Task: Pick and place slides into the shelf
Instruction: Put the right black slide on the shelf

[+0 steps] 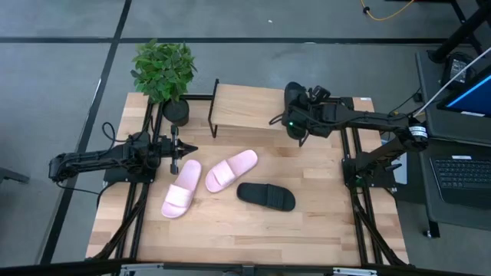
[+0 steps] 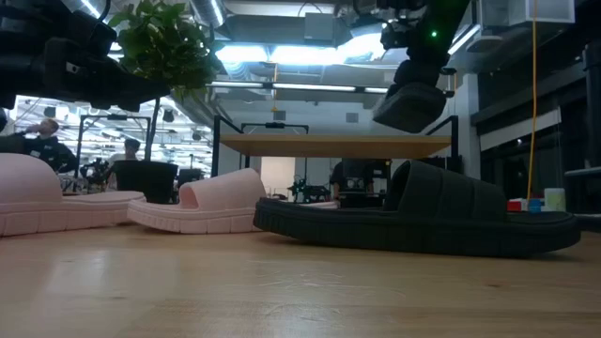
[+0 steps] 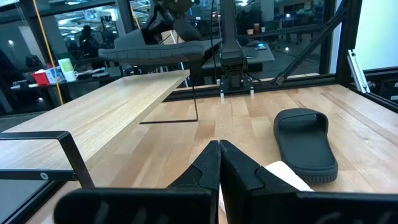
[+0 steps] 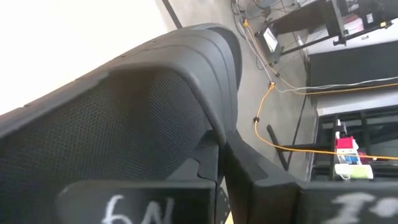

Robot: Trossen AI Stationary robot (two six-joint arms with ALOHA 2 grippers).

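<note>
The wide wooden counter [image 1: 253, 226] is carrying everything, with the shelf [image 1: 249, 105] standing toward its far edge beside a potted plant [image 1: 163, 73]. The right arm is reaching across from its side, and its right gripper [image 1: 294, 116] is hovering above the right end of the shelf top, its fingers [image 4: 239, 171] clamped on one black slide [image 1: 294, 103] that is hanging tilted in the air just over the plank, apart from it. The left arm is waiting at the counter's left edge; the left gripper [image 1: 182, 149] is pointing toward the middle, its fingers [image 3: 217, 163] pressed together with nothing between them. Three slides are lying on the counter in front of the shelf: two pink ones, the left pink slide [image 1: 182, 189] just beside the right pink slide [image 1: 231, 169], and the other black slide [image 1: 266, 195] lying near them, closer to the front edge
</note>
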